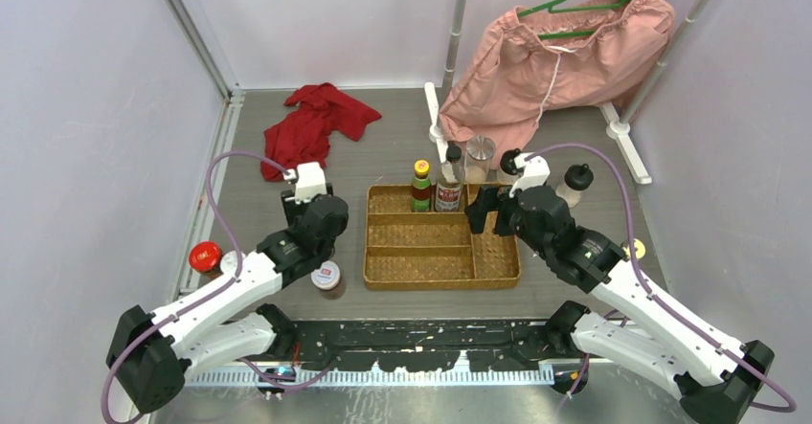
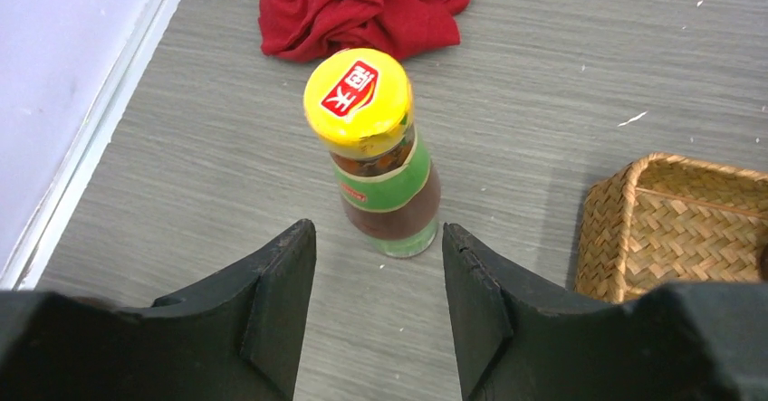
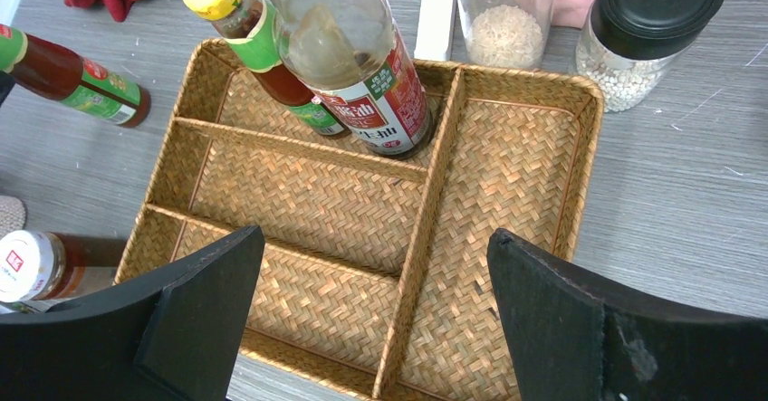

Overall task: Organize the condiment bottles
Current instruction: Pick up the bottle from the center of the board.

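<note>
The yellow-capped sauce bottle (image 2: 380, 170) stands upright just ahead of the open left pincer (image 2: 379, 233), centred on its gap; the right pincer (image 3: 376, 238), also open, hangs over the wicker tray (image 3: 516, 175).

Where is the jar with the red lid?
In the top view, the red-lidded jar stands at the table's left edge, just beside the left arm.

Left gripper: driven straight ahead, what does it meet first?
Likely the yellow-capped sauce bottle, upright on the table, centred just beyond the open fingers of the left gripper; depth unclear. Red cloth lies farther on.
</note>
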Action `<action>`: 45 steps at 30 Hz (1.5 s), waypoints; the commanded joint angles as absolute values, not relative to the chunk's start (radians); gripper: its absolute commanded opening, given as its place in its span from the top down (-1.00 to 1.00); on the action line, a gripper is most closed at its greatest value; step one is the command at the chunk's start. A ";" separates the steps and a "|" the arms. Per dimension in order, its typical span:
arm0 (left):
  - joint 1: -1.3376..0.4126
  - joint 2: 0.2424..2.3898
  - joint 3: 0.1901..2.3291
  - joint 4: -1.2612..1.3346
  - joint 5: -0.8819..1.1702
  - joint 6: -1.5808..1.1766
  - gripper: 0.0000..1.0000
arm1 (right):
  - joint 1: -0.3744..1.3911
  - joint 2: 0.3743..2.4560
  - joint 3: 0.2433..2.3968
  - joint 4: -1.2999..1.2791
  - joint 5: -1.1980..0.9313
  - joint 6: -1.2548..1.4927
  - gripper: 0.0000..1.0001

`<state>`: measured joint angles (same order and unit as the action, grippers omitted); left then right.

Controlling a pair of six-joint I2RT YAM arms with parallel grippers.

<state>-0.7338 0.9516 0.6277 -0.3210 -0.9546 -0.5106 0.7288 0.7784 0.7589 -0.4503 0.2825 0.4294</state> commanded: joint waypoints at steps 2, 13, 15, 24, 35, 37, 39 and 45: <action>-0.723 0.978 0.579 0.007 -0.994 -0.362 -0.10 | 0.727 0.765 0.769 -0.429 0.289 0.437 -0.99; -0.610 1.049 0.516 0.268 -0.873 -0.259 -0.10 | 0.726 0.780 0.756 -0.420 0.287 0.435 -0.99; -0.594 1.050 0.512 0.279 -0.859 -0.256 -0.10 | 0.727 0.786 0.755 -0.416 0.284 0.433 -0.99; -0.570 1.037 0.511 0.296 -0.849 -0.228 -0.09 | 0.726 0.821 0.755 -0.401 0.276 0.428 -0.99; -0.497 1.098 0.509 0.335 -0.830 -0.247 -0.08 | 0.726 0.828 0.758 -0.409 0.273 0.426 -0.99; -0.480 1.109 0.517 0.343 -0.814 -0.242 -0.08 | 0.726 0.831 0.760 -0.410 0.273 0.425 -0.99; -0.469 1.114 0.522 0.354 -0.805 -0.235 -0.06 | 0.726 0.833 0.762 -0.411 0.271 0.424 -0.99; -0.434 1.139 0.533 0.400 -0.767 -0.213 0.09 | 0.726 0.839 0.757 -0.410 0.268 0.425 -0.99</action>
<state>-0.4591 1.1267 0.5030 0.3111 -0.7769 -0.2272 0.7288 0.8322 0.7517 -0.4416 0.2741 0.4255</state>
